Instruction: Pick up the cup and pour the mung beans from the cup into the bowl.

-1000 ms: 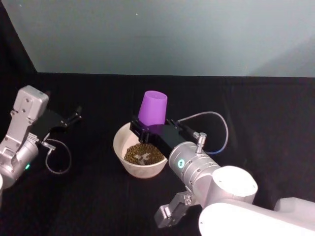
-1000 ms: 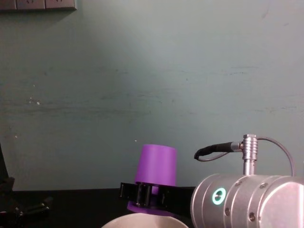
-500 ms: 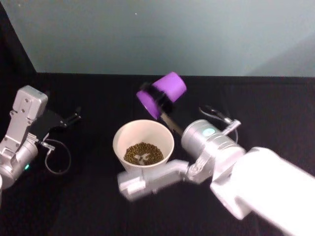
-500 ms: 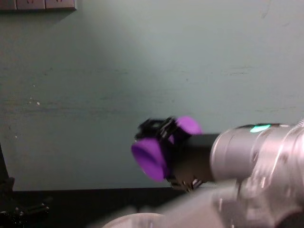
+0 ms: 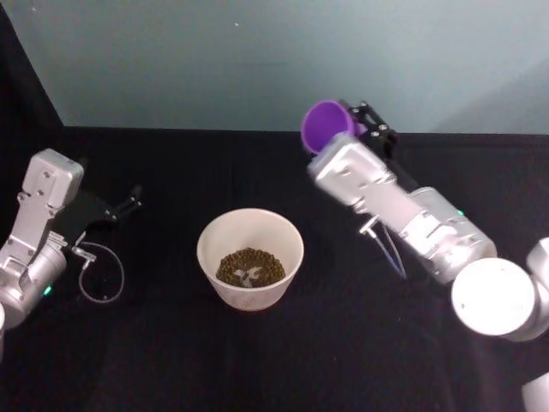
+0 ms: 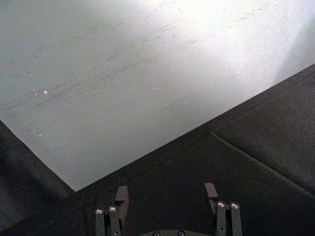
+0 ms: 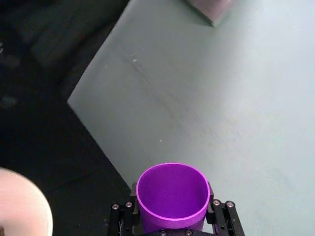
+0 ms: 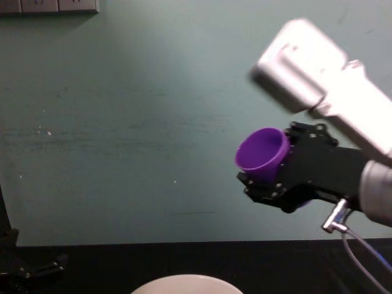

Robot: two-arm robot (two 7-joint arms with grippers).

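The purple cup (image 5: 322, 125) hangs on its side, high above the table, behind and to the right of the bowl (image 5: 206, 246). My right gripper (image 5: 339, 129) is shut on it. In the right wrist view the cup (image 7: 172, 192) is bare inside, gripped between the two fingers (image 7: 220, 210). From the chest view the cup's (image 8: 262, 149) mouth faces left, well above the bowl rim (image 8: 180, 282). The mung beans (image 5: 250, 268) lie heaped in the pale bowl. My left gripper (image 5: 129, 202) is parked at the far left, open (image 6: 166, 193).
A black cloth covers the table (image 5: 154, 360). A grey-green wall (image 5: 274, 60) stands close behind it. A loose cable loop (image 5: 101, 281) lies by the left arm. The right forearm (image 5: 403, 219) reaches across the table's right half.
The right arm has swung the cup up and to the right, from upside down over the bowl to on its side, clear of it. The left arm has not moved.
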